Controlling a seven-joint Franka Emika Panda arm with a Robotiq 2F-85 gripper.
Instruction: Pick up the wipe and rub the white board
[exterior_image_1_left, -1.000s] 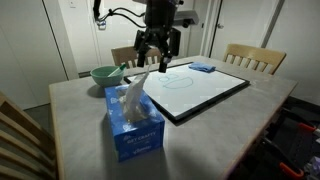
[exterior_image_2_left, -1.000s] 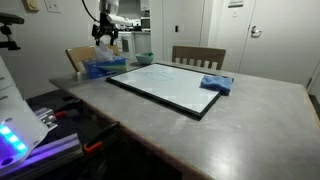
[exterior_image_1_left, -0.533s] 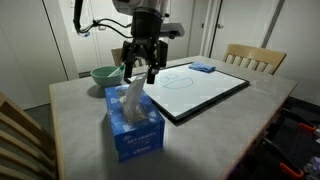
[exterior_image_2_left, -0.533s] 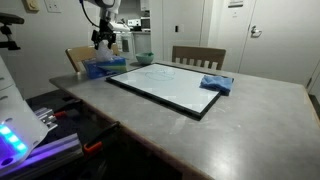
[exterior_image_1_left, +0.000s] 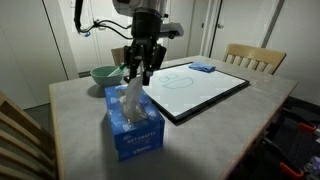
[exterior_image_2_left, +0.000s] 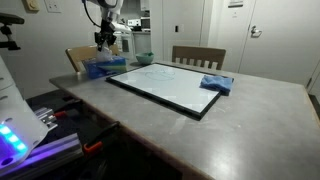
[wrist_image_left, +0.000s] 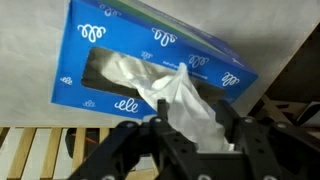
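Hovering directly over the tissue box (exterior_image_1_left: 137, 132), the gripper (exterior_image_1_left: 140, 77) points down at a slant near the corner of the table (exterior_image_1_left: 235, 130).

- Wipe (exterior_image_1_left: 129, 100): white, crumpled, still rooted in the box slot and standing up in a loose tuft. In the wrist view the wipe (wrist_image_left: 188, 100) rises between the two dark fingers (wrist_image_left: 160, 135), one on each side of it.
- Claw state: jaws partway in, flanking the tuft. I cannot tell whether they actually pinch the paper or only bracket it (the tissue fills the gap and hides any contact).
- Box: blue with white swirls, upright on the grey tabletop, just beside the near edge of the white board (exterior_image_1_left: 200, 90) but apart from it.
- White board: flat on the table, thin black frame, faint blue pen loops visible in an exterior view. It also shows as a long panel in an exterior view (exterior_image_2_left: 165, 85).
- Blue cloth (exterior_image_1_left: 203, 67): folded, lying at the far corner of the board, well away from the gripper.
- Green bowl (exterior_image_1_left: 103, 74): on the table behind the box.
- Wooden chair (exterior_image_1_left: 250, 57) at the far side.
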